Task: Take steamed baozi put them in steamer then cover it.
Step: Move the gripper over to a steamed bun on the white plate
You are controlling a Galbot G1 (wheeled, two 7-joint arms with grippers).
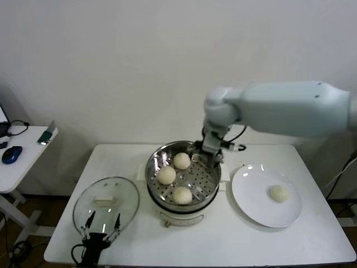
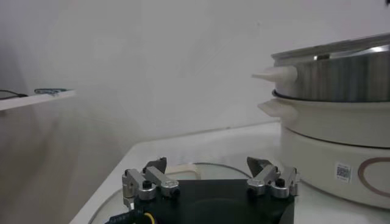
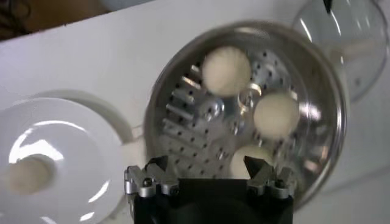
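Three baozi sit in the steamer (image 1: 158, 156); the last baozi (image 1: 279, 193) lies on the plate (image 1: 251, 201) at our right. Right end effector (image 3: 206, 172), fingers apart and empty, hangs over the steamer's far rim (nearer arm). Left end effector (image 1: 101, 224), also apart, waits over the cover (image 1: 106, 202) on the bench (image 1: 223, 240).

A white plate (image 1: 262, 195) on the white table (image 1: 279, 245); a side table (image 1: 22, 162) holds a blue mouse (image 1: 11, 154).
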